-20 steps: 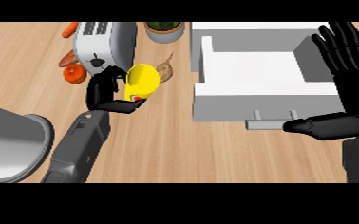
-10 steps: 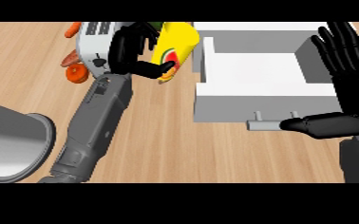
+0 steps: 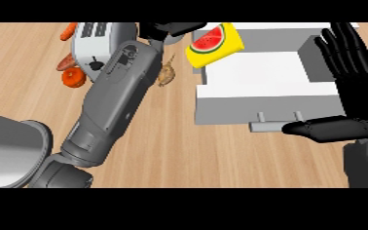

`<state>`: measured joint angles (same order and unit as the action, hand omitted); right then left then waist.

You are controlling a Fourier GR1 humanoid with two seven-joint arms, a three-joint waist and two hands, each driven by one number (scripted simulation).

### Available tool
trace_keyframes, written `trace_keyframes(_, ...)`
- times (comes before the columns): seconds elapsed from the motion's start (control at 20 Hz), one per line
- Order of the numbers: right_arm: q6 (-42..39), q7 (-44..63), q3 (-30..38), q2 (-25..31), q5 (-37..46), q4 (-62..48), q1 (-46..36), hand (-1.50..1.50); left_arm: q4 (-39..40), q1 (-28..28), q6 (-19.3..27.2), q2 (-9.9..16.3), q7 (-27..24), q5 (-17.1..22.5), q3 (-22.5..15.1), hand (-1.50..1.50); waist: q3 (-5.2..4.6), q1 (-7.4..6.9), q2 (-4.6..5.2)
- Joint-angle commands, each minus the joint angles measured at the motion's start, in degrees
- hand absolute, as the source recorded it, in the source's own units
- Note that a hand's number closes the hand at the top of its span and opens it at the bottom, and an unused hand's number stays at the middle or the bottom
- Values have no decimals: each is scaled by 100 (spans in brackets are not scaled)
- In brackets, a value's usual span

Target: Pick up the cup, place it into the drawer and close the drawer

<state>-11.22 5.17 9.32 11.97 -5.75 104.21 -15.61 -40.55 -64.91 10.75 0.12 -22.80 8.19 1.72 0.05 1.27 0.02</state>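
Observation:
A yellow cup (image 3: 214, 45) with a watermelon slice printed on it hangs tilted over the left rim of the open white drawer (image 3: 266, 75). My left hand (image 3: 171, 28) is shut on the cup at the view's top, its grey forearm stretching up across the counter. My right hand (image 3: 343, 58) stays open at the right edge, fingers up, beside the drawer. The drawer's grey handle (image 3: 277, 125) faces me.
A white toaster (image 3: 97, 41) stands at the back left, with an orange fruit (image 3: 72, 77) and red-orange vegetables (image 3: 67, 31) next to it. A small brown item (image 3: 167, 74) lies left of the drawer. A grey round object (image 3: 18, 151) fills the lower left.
My left arm has carried the cup up and to the right, from beside the toaster to above the drawer's left rim. The right hand has barely moved.

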Motion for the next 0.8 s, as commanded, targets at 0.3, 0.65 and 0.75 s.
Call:
trace_keyframes(0.3, -98, -237, -17, 5, -47, -271, -293, -150, 1810, -1550, 947, -12, 993, 445, -712, 150, 7, 312, 115)
trace_keyframes(0.65, -255, -156, -263, -88, -143, -36, -197, -150, 2360, -1201, 490, -12, 1008, 785, -1608, 150, 9, 708, 173)
trace_keyframes(0.75, -288, -104, 53, 138, -331, -302, -604, -150, 2515, -1370, 303, -12, 1155, 736, -1728, 150, 10, 698, 216)
